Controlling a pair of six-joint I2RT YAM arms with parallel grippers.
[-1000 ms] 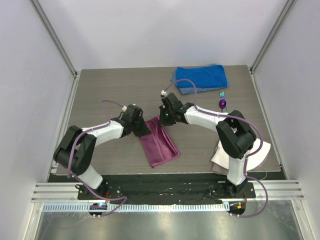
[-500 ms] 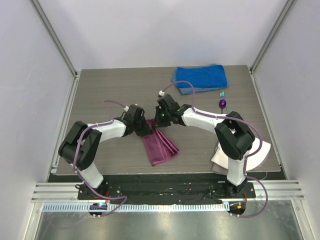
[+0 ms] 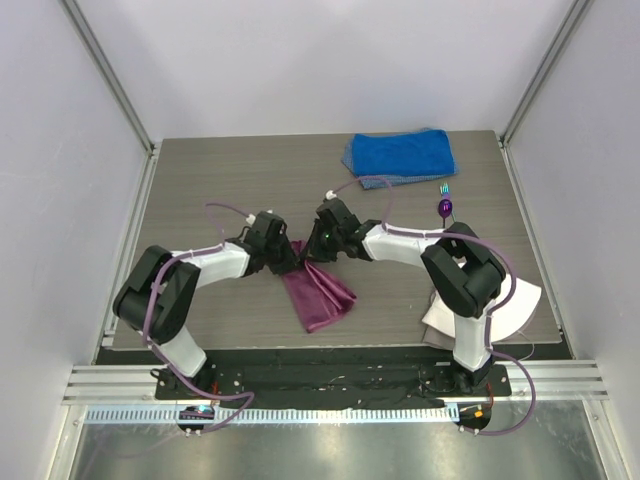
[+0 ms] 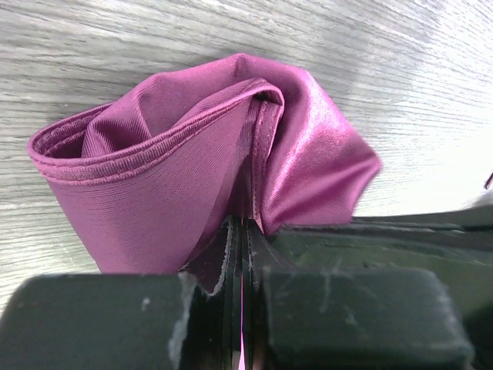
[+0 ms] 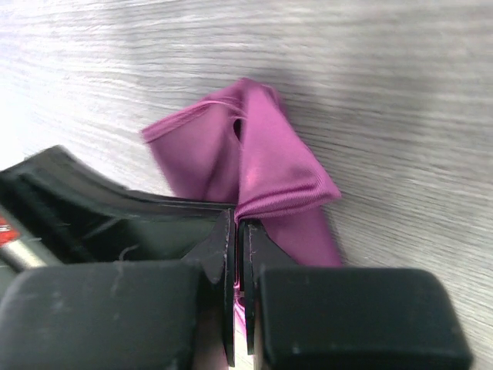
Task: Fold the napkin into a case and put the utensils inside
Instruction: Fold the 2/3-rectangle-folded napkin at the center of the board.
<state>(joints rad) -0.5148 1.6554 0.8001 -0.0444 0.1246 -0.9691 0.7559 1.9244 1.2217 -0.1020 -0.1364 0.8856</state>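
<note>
The magenta napkin (image 3: 318,293) lies as a folded strip in the middle of the table, its far end lifted and bunched. My left gripper (image 3: 291,253) is shut on that end's left corner; in the left wrist view the cloth (image 4: 192,177) curls up from between the pinched fingers (image 4: 241,231). My right gripper (image 3: 313,250) is shut on the other corner, where a fold of napkin (image 5: 262,169) sticks out from the closed jaws (image 5: 237,231). The two grippers nearly touch. A purple spoon (image 3: 444,208) and a teal fork (image 3: 445,188) lie at the far right.
A thick blue towel (image 3: 400,155) sits at the back of the table. A white cloth (image 3: 500,310) lies by the right arm's base, near the table's front right edge.
My right gripper has drawn in toward the left one, carrying the napkin's far right corner with it. The far end of the strip has narrowed and bunched up.
</note>
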